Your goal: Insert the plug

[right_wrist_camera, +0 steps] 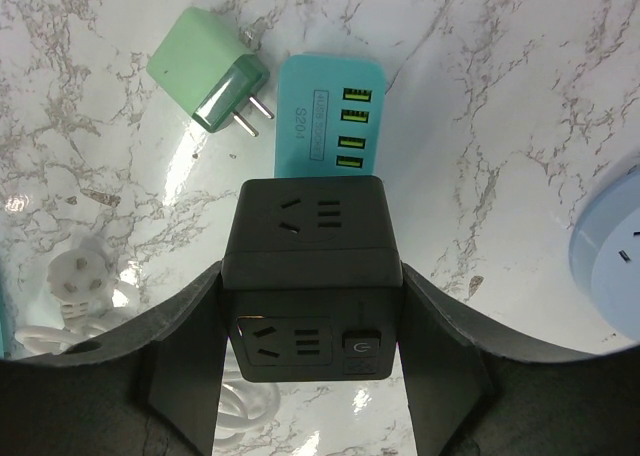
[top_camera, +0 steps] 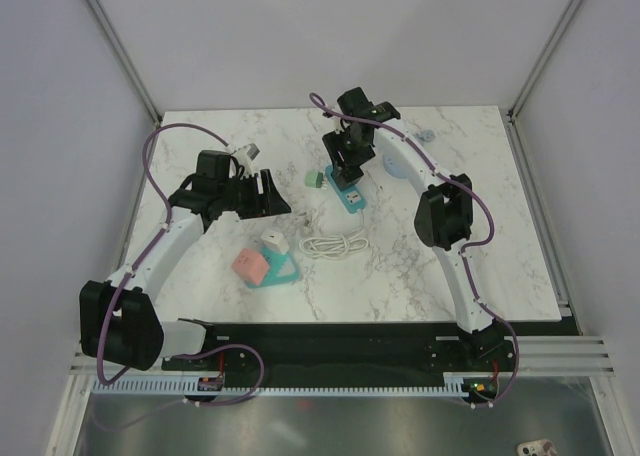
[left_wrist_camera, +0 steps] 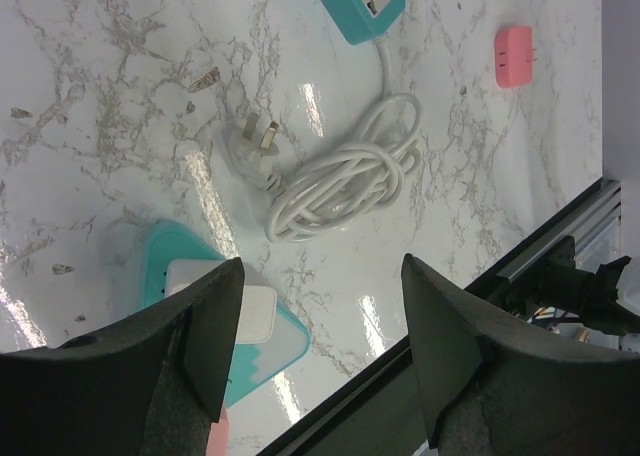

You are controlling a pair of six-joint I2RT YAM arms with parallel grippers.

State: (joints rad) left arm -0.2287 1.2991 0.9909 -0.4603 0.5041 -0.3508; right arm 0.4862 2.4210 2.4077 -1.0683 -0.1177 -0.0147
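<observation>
The white three-pin plug (left_wrist_camera: 258,136) lies on the marble at the end of a coiled white cable (left_wrist_camera: 345,181); the right wrist view shows the plug (right_wrist_camera: 75,276) at its left edge. My right gripper (right_wrist_camera: 311,281) is shut on a black cube socket (right_wrist_camera: 312,236), held above the table with two socket faces and a power button showing. It hovers over the teal USB strip (right_wrist_camera: 330,121). My left gripper (left_wrist_camera: 320,276) is open and empty, above the table to the left of the cable coil. From above, the left gripper (top_camera: 268,191) sits left of the right gripper (top_camera: 346,172).
A green adapter (right_wrist_camera: 215,81) lies beside the teal strip. A teal tray (top_camera: 283,272) holds a white charger (top_camera: 273,244) and a pink block (top_camera: 249,265). A pink plug (left_wrist_camera: 513,56) lies apart. A pale blue round socket (top_camera: 398,162) sits to the right.
</observation>
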